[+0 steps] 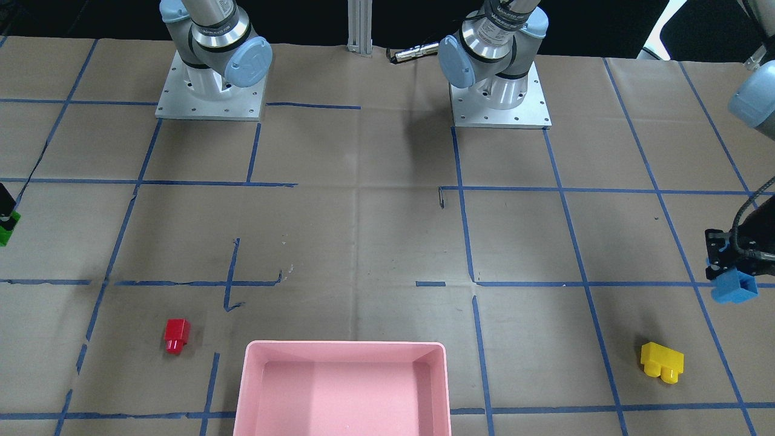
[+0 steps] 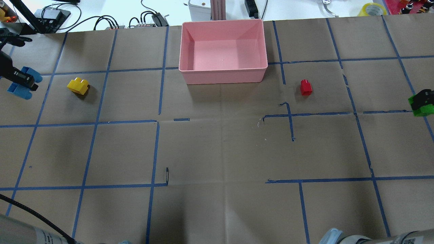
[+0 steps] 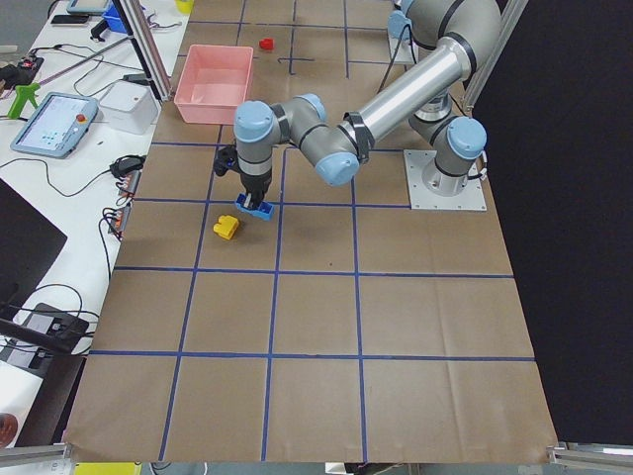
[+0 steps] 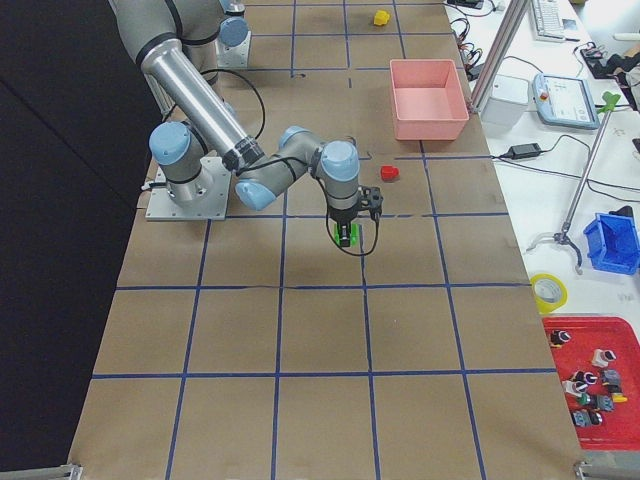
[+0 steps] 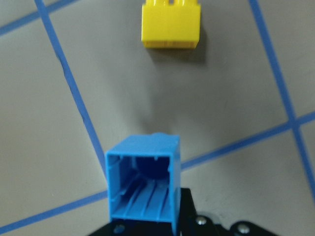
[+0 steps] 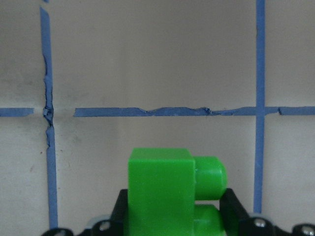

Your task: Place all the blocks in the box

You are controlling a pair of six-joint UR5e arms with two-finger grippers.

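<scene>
My left gripper [image 2: 23, 80] is shut on the blue block [image 2: 17, 90] at the table's far left and holds it well above the paper; the left wrist view shows the block's hollow underside [image 5: 142, 184]. The yellow block [image 2: 78, 85] lies close beside it on the table, also in the left wrist view [image 5: 171, 24]. My right gripper [image 2: 422, 98] is shut on the green block [image 2: 422, 109] at the right edge, with its studs showing in the right wrist view [image 6: 170, 191]. The red block [image 2: 306, 87] lies right of the pink box [image 2: 222, 75], which holds nothing.
An aluminium post [image 2: 217, 9], cables and electronics [image 2: 149, 18] stand on the bench just behind the box. A tape roll [image 2: 372, 9] lies at the back right. The two arm bases [image 1: 211, 91] [image 1: 499, 97] stand at the robot's side of the table.
</scene>
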